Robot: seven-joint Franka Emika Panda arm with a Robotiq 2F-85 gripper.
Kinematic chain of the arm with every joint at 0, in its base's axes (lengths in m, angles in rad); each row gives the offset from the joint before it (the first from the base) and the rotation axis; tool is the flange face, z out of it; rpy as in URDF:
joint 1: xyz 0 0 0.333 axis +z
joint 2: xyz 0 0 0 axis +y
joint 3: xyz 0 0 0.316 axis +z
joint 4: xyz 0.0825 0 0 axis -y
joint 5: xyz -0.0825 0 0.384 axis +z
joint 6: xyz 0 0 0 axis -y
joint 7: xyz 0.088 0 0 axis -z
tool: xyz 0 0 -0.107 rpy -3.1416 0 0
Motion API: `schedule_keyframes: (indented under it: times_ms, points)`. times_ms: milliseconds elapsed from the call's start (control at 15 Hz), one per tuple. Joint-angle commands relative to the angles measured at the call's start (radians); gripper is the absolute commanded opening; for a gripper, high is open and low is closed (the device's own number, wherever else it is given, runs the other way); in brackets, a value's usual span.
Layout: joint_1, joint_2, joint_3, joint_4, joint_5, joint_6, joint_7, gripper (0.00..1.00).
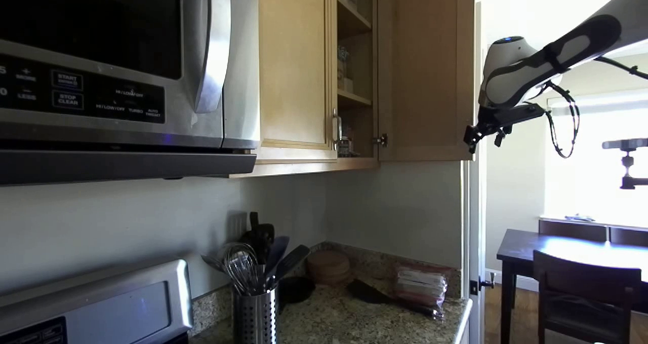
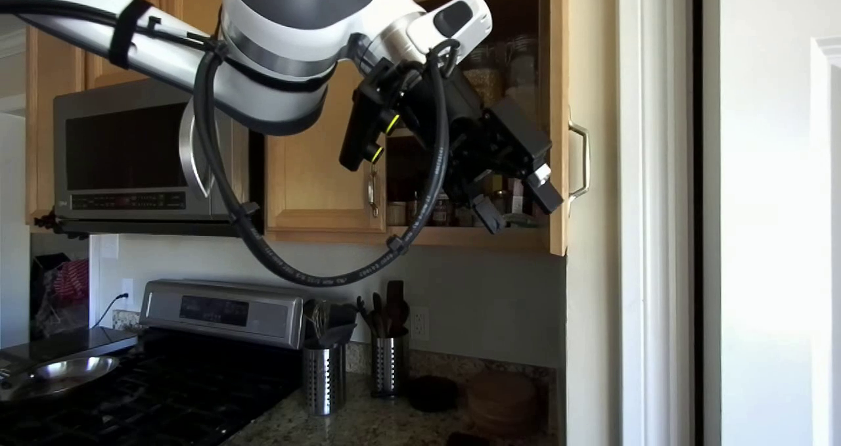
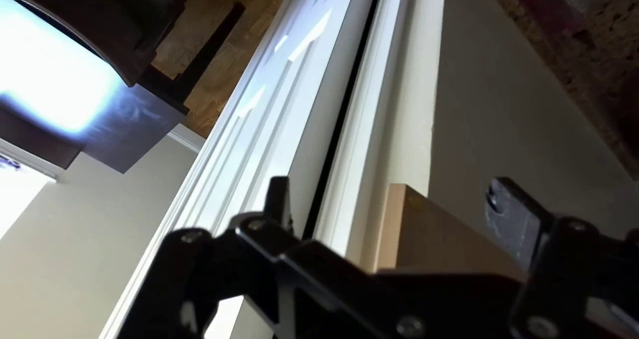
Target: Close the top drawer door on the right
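The top drawer door point(image 1: 425, 70) is a light wood upper cabinet door and stands wide open. In an exterior view it is nearly edge-on point(image 2: 558, 111), with its metal bar handle point(image 2: 585, 163) on the outer face. My gripper point(image 1: 485, 140) is at the door's free edge, near its lower corner. It also shows in an exterior view point(image 2: 519, 206), in front of the open cabinet. In the wrist view my gripper point(image 3: 394, 201) is open, its fingers wide apart. The door's lower corner point(image 3: 439, 234) appears between them, beyond the gripper body. Contact with the door cannot be told.
The matching closed cabinet door point(image 1: 293, 65) is beside the microwave point(image 1: 202, 126). Open shelves point(image 1: 354, 98) hold jars. Below, the granite counter point(image 1: 324, 323) bears a utensil holder point(image 1: 255, 313) and a plastic bag point(image 1: 420, 283). White door trim point(image 2: 657, 203) stands right beside the cabinet.
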Motion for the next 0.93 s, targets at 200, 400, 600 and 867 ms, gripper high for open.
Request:
schedule_keyframes:
  times_ms: [200,400,600,867]
  points:
    - [0.072,0.054,-0.104,0.035,0.215,0.045,-0.149,1.0]
    - [0.115,0.058,-0.145,0.051,0.371,0.05,-0.285,1.0]
    - [0.121,0.051,-0.169,0.058,0.413,0.13,-0.365,1.0]
    - [0.132,0.035,-0.215,0.082,0.482,0.151,-0.445,1.0]
